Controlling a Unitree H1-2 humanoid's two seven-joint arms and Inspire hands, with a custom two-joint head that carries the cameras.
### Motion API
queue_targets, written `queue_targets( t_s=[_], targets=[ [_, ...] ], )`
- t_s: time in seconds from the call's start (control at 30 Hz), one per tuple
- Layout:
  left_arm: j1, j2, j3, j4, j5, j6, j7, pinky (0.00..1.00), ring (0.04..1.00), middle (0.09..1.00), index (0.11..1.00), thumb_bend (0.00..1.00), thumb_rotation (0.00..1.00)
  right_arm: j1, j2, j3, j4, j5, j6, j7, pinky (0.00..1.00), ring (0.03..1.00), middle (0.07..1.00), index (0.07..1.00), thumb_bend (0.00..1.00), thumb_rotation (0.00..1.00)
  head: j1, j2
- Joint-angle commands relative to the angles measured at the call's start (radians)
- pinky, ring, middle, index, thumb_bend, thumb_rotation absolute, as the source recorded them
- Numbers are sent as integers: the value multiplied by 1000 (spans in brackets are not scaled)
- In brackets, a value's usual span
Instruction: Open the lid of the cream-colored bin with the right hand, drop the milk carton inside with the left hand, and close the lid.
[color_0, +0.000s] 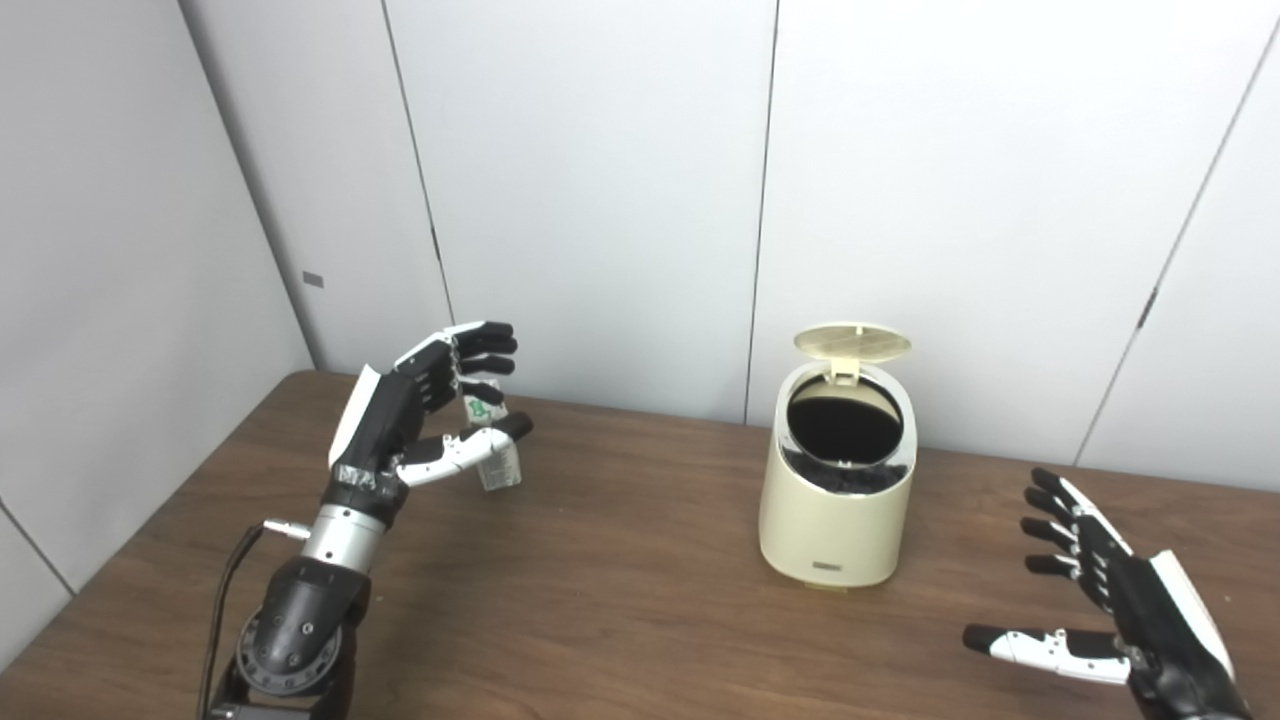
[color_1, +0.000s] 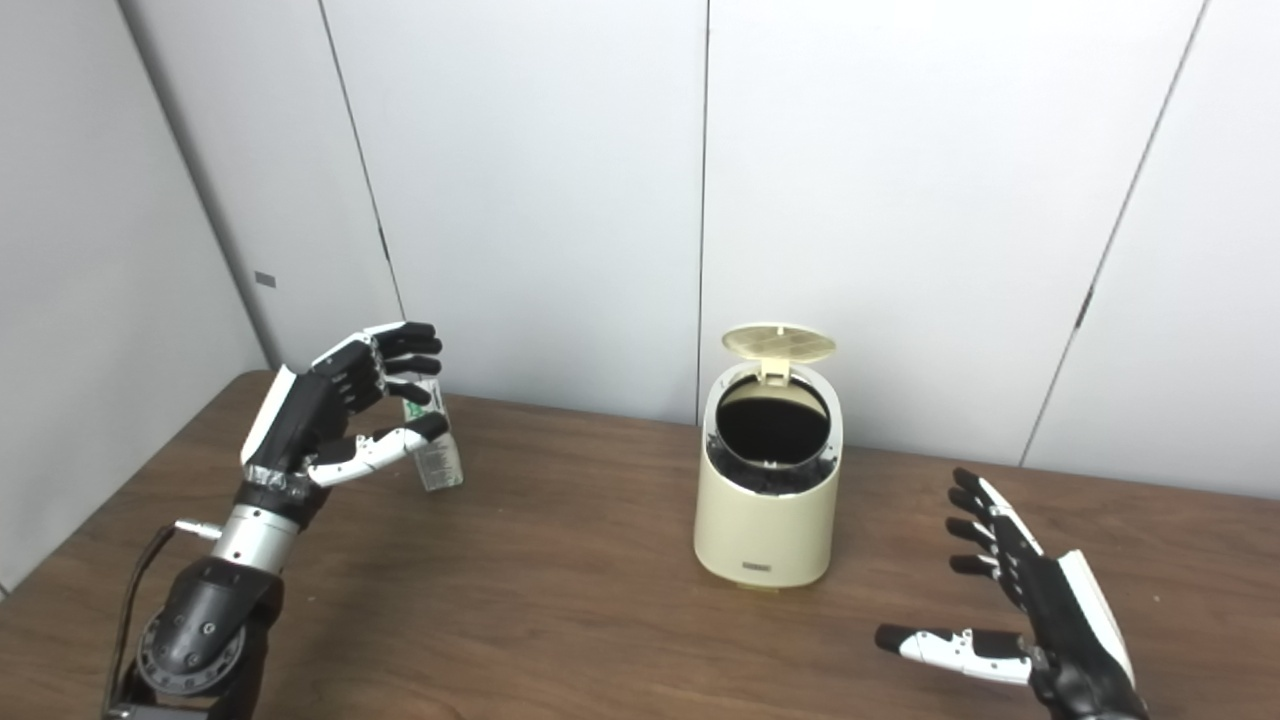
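Dark brown wood-grain desk (color_0: 620, 600), set into a corner of pale grey wall panels (color_0: 590, 180) with thin dark seams running down them. There's the cream-colored bin (color_0: 835, 520), standing upright right of centre, rounded body, small label plate low on its front. Its lid (color_0: 852, 342) is up, tipped back on the rear hinge, ribbed underside showing, and the round mouth below looks dark with a black liner.

Over on the far left, the milk carton (color_1: 437, 455): small, white with green print, standing on the desk well apart from the bin. The left hand (color_0: 435, 410) is right at it, fingers (color_0: 485, 350) curled above the carton's top, thumb reaching across its front. Half open, not closed on it; whether anything touches the carton, I can't tell.

The right hand (color_0: 1100, 600) hovers low near the front right of the desk, fingers splayed apart, palm turned toward the bin, holding nothing, well clear of it.
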Motion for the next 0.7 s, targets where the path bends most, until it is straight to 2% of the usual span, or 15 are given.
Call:
queue_targets(
  t_s=[0.0, 0.07, 0.17, 0.23, 0.37, 0.43, 0.5, 0.67],
  targets=[
    [-62, 44, 22, 2, 1, -4, 18, 605, 724, 768, 792, 750, 195, -38, -8, -3, -37, 3, -4, -2, 732, 856, 907, 926, 773, 0, 1, 1],
    [-85, 57, 30, 37, -26, -12, 6, 628, 729, 772, 792, 759, 173, -39, -9, -4, -40, 6, -4, 0, 737, 857, 906, 925, 775, 0, -1, 2],
    [-124, 82, 35, 127, -62, -79, -27, 627, 732, 776, 790, 758, 117, -38, -10, -3, -50, 7, -7, 1, 734, 855, 902, 926, 773, 0, -2, 1],
    [-150, 100, 33, 190, -67, -126, -41, 636, 737, 773, 785, 784, 120, -37, -12, -4, -52, 8, -10, 2, 731, 854, 900, 924, 775, 0, -5, 2],
    [-191, 120, 21, 299, -65, -194, -60, 727, 782, 783, 793, 857, 150, -36, -12, -6, -73, 6, 13, 5, 726, 851, 895, 918, 777, 0, -4, 4],
    [-210, 127, 14, 345, -46, -217, -59, 756, 798, 791, 791, 883, 166, -36, -13, -7, -87, 8, 29, 9, 729, 852, 894, 917, 775, 0, -5, 4],
    [-224, 132, 8, 384, -23, -230, -50, 731, 801, 795, 785, 915, 194, -36, -15, -7, -95, 9, 37, 10, 732, 849, 892, 916, 774, 0, -8, 4],
    [-250, 135, -2, 471, 11, -253, -33, 765, 812, 804, 787, 913, 154, -37, -18, -7, -114, 7, 63, 15, 698, 833, 894, 914, 774, 0, -13, 5]
  ],
)
